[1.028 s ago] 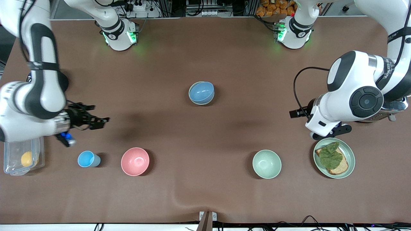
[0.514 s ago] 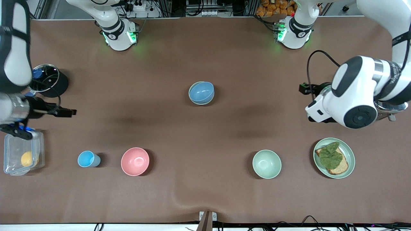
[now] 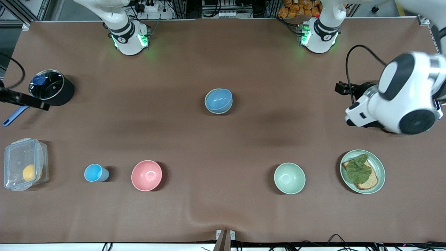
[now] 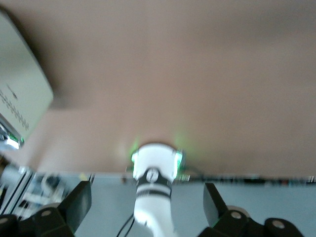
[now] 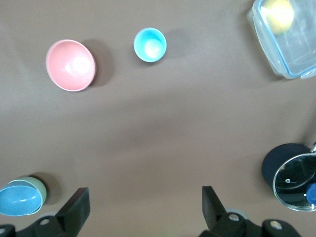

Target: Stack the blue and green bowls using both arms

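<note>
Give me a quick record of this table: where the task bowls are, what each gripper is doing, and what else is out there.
blue bowl: mid-table, nested tilted in the green bowl
stack state: done by the look of it
left gripper: open, empty, up over the left arm's end of the table
right gripper: open, empty, up over the right arm's end
others: mint bowl, pink bowl, light-blue cup, plate with bread, lidded pot, clear container
</note>
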You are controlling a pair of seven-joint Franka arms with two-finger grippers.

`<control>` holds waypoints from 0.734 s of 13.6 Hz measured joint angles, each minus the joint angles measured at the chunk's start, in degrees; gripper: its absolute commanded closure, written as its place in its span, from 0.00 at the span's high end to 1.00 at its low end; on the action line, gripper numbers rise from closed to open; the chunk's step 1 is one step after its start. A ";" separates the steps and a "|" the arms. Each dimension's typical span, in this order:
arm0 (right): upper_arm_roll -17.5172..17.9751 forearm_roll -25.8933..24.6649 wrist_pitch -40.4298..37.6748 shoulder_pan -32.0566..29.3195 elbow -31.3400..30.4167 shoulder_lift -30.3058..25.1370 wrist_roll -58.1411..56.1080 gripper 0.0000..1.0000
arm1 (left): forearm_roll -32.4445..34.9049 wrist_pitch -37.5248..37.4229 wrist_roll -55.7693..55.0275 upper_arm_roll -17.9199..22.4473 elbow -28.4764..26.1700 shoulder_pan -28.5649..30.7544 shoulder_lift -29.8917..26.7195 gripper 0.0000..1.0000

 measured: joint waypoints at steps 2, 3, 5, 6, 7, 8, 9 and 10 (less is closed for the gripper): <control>0.95 -0.06 0.95 0.22 0.02 -2.24 0.02 1.00 | -0.90 8.20 0.55 2.15 0.17 0.09 -4.63 1.00; 0.75 -0.06 2.43 0.96 0.03 -2.94 0.02 1.00 | -0.90 11.39 0.82 2.69 0.16 0.16 -6.37 1.00; -0.57 -0.10 4.67 3.68 0.03 -4.02 0.01 1.00 | -0.86 16.45 0.83 2.89 0.12 0.05 -8.76 1.00; -0.86 -0.20 5.47 4.54 0.03 -4.49 0.02 1.00 | -0.54 18.25 0.83 2.95 0.13 -0.24 -9.82 1.00; -0.97 -0.27 5.93 4.70 -0.05 -4.74 0.01 1.00 | 0.03 19.10 0.83 3.17 0.13 -0.56 -11.17 1.00; -1.15 -0.27 6.29 4.45 -0.29 -4.76 -0.50 1.00 | 0.36 19.22 0.83 3.47 0.11 -0.73 -12.71 1.00; -1.23 -0.29 6.65 4.06 -0.75 -4.74 -2.38 1.00 | 0.41 19.21 0.83 3.69 0.06 -0.72 -14.17 1.00; -1.07 -0.33 6.78 3.83 -1.11 -4.72 -4.71 1.00 | 0.41 19.21 1.20 3.82 -0.05 -0.71 -15.44 1.00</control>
